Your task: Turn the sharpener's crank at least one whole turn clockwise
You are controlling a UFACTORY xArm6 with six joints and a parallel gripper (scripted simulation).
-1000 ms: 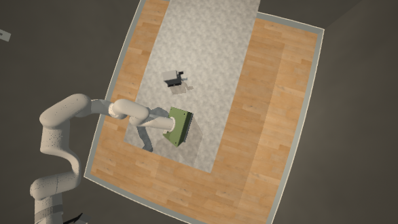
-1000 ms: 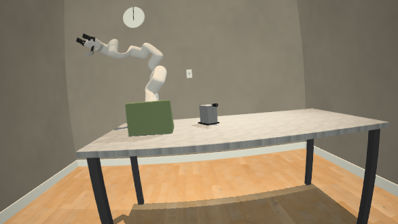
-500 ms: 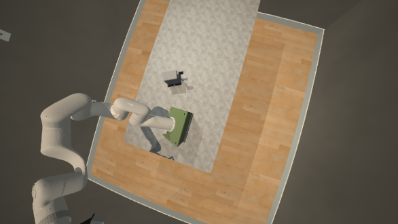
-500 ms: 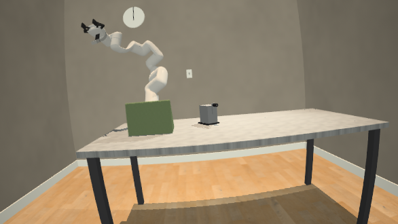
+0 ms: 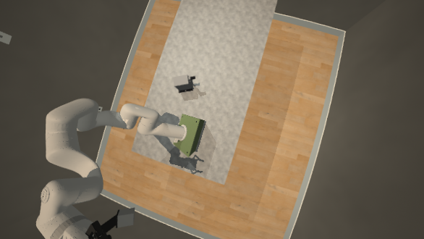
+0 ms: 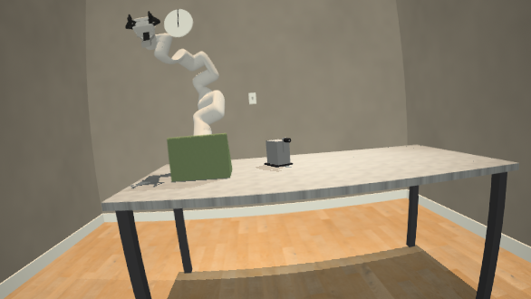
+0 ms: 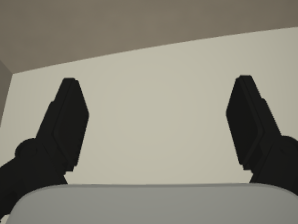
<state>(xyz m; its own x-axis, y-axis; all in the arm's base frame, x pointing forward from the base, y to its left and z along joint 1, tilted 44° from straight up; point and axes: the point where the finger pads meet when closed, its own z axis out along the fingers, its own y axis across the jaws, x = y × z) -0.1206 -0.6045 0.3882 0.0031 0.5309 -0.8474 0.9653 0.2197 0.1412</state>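
Observation:
The grey pencil sharpener (image 6: 277, 152) stands on a black base near the middle of the table, with its dark crank knob (image 6: 286, 139) at the top of its right end. It also shows from above (image 5: 185, 83). My gripper (image 6: 142, 21) is raised high in the air, far up and to the left of the sharpener, near the wall clock. It also shows at the bottom left of the overhead view (image 5: 105, 226). In the wrist view both black fingers stand wide apart with only wall and ceiling between them. The gripper is open and empty.
A green box (image 6: 199, 157) at the arm's foot stands on the table left of the sharpener; it also shows from above (image 5: 190, 135). A white wall clock (image 6: 178, 22) hangs just beside the gripper. A light switch (image 6: 252, 98) is on the back wall.

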